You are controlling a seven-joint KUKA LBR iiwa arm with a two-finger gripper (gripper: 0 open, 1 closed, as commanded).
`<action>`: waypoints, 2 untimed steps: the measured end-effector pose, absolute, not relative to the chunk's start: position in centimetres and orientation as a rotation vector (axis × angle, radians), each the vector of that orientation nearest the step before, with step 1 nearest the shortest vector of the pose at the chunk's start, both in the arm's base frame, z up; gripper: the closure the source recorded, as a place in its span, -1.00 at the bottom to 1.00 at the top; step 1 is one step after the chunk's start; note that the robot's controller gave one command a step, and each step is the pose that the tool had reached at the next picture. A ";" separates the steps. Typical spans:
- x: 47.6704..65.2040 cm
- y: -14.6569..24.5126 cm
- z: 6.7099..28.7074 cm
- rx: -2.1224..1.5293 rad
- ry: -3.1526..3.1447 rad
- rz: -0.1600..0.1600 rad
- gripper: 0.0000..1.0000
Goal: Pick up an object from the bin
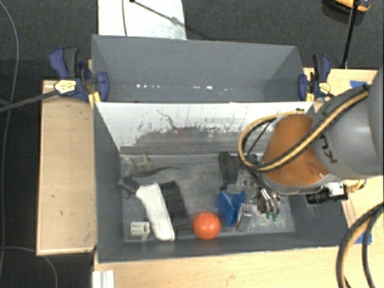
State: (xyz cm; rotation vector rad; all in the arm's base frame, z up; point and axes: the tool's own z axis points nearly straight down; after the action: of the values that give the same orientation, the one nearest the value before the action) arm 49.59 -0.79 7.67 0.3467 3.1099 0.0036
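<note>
Reaching into the bin [192,65], the end effector [257,206] sits low, to the upper right of the orange ball [207,225]; its opening cannot be told. A blue angular object [227,206] lies between the ball and the end effector. A white brush [155,212] lies left of the ball

The ball [207,225] is orange, the piece [227,206] blue.

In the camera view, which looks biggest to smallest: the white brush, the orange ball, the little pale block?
1. white brush, clearly largest.
2. orange ball.
3. pale block, smallest.
All three lie close together on the floor of the bin, so the order seems safe.
</note>
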 end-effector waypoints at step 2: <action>48.0 0.7 7.3 0.656 3.061 0.005 1.00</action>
State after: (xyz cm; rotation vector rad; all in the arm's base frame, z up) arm 47.97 0.68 7.29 0.6564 3.0610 0.0047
